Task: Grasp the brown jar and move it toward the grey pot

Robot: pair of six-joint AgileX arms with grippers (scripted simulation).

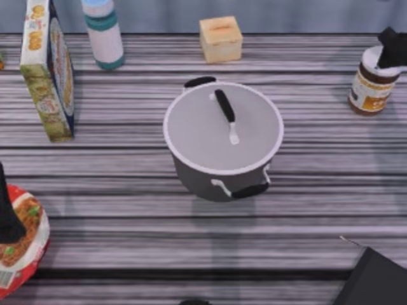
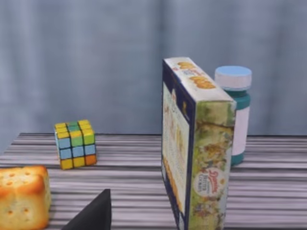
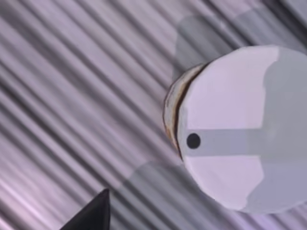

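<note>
The brown jar [image 1: 371, 82], white-lidded with a cream-and-orange label, stands upright at the table's far right. My right gripper [image 1: 389, 51] hovers directly over it, open and holding nothing. The right wrist view looks straight down on the jar's white lid [image 3: 230, 124], with one dark fingertip [image 3: 98, 213] off to the side, apart from it. The grey pot [image 1: 222, 136], lidded with a black handle, sits mid-table, well to the left of the jar. My left gripper [image 1: 9, 219] is parked over the noodle bowl at the near left, open and empty.
A tall cereal box [image 1: 48, 70] and a white-and-teal bottle [image 1: 105, 32] stand at the back left, and a cream block [image 1: 220, 39] at the back centre. The red-rimmed noodle bowl [image 1: 28, 254] is near left. A colour cube [image 2: 76, 143] and bread [image 2: 21, 196] show in the left wrist view.
</note>
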